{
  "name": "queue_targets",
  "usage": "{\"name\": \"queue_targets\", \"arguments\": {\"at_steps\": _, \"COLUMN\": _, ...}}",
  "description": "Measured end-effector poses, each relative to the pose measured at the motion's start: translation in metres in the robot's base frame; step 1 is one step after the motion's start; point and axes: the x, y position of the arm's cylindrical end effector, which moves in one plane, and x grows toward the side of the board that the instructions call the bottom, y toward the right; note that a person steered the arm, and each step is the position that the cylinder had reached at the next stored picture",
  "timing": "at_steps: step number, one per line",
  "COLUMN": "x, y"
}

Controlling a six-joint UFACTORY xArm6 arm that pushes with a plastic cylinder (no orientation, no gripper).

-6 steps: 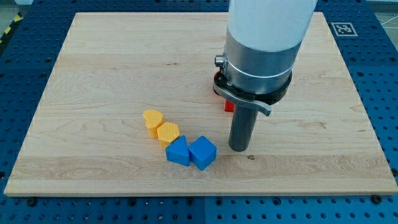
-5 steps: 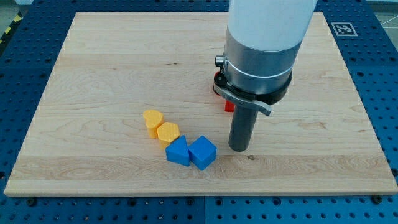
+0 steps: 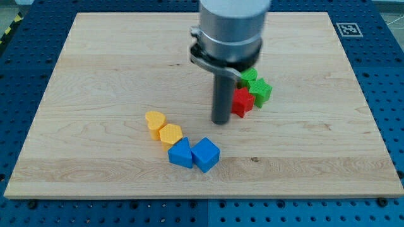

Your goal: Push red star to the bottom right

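Observation:
The red star (image 3: 242, 101) lies right of the board's middle, touching the green blocks behind it. My tip (image 3: 220, 122) stands on the wood just left of the red star and slightly toward the view's bottom, close to it; contact cannot be told. The rod's upper part hides the board above it.
Two green blocks (image 3: 255, 86) sit against the red star's upper right side. Two yellow blocks (image 3: 163, 128) and two blue blocks (image 3: 194, 154) form a chain at lower middle, below and left of my tip. The wooden board (image 3: 95, 69) lies on a blue perforated table.
My tip has moved up and left, from below the red star to its left side. The arm body shifted left, uncovering the red star and green blocks.

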Motion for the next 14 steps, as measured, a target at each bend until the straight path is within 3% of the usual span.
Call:
{"name": "queue_targets", "arguments": {"at_steps": 1, "x": -0.026, "y": -0.026}}
{"name": "queue_targets", "arguments": {"at_steps": 3, "x": -0.034, "y": -0.035}}
{"name": "queue_targets", "arguments": {"at_steps": 8, "x": -0.039, "y": 0.020}}
{"name": "queue_targets", "arguments": {"at_steps": 12, "x": 0.036, "y": 0.046}}
{"name": "queue_targets", "arguments": {"at_steps": 14, "x": 0.039, "y": 0.050}}
